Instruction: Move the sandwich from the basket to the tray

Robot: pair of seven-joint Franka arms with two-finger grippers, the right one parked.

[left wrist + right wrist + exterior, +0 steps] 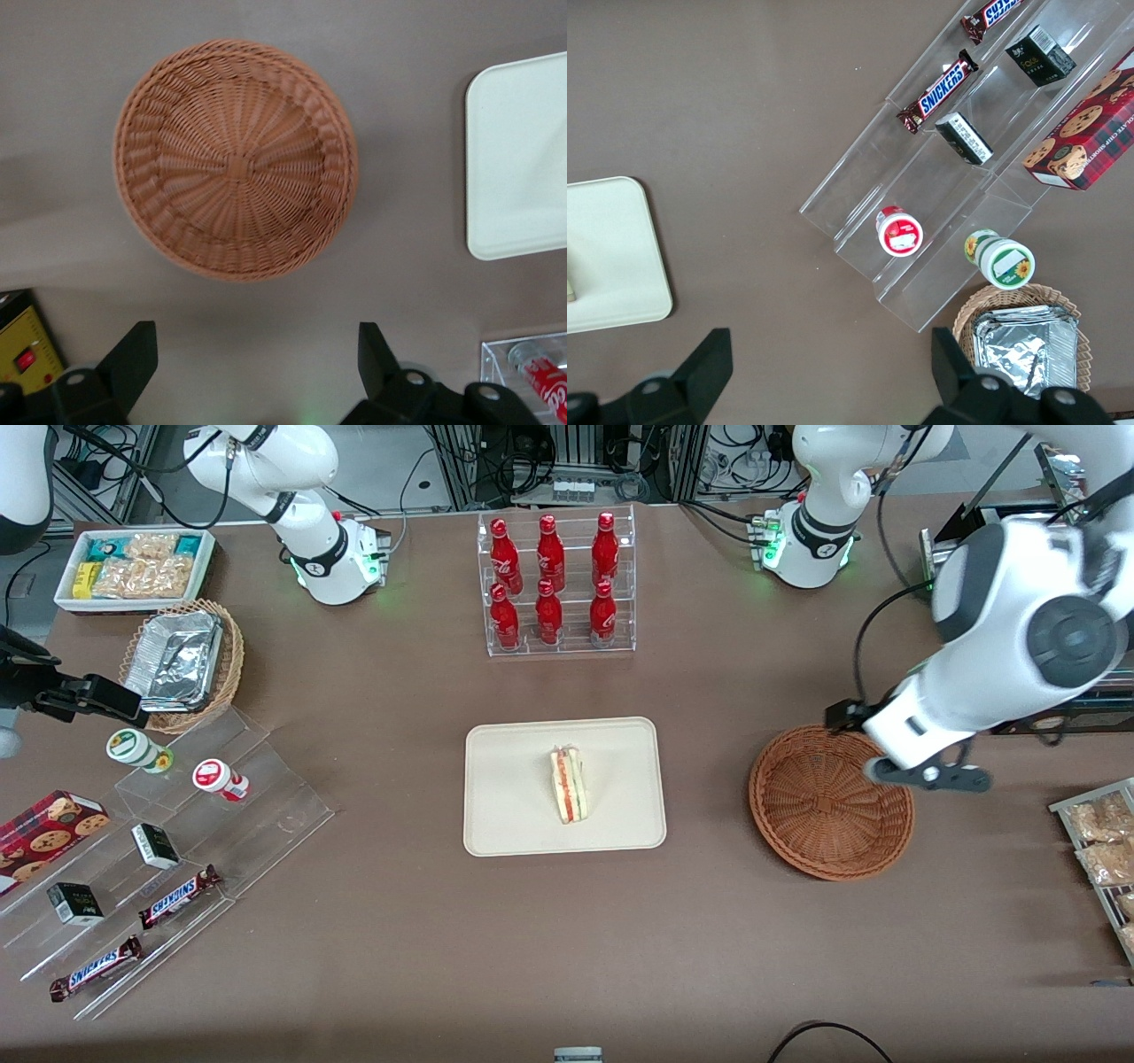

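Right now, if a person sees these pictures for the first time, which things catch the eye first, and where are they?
The sandwich lies on the cream tray at the middle of the table. The reddish-brown basket stands empty beside the tray, toward the working arm's end, with the open hand above its rim. Red bottles in a clear rack stand farther from the front camera than the tray.

SNICKERS on two brown bars point(180, 895) point(96, 967) lying on clear stepped rack point(266, 815), nearest front camera among rack's goods. Same word readable on bar point(940, 89) in right wrist view. White Coca-Cola script on red bottles point(550, 558) in clear stand farther from camera than tray point(505, 815); part of script on bottle point(545, 376) in left wrist view. Black boxes point(156, 845) on rack: print unreadable. Gripper point(252, 367) hovers above basket point(237, 159), fingers spread; no markings on it.
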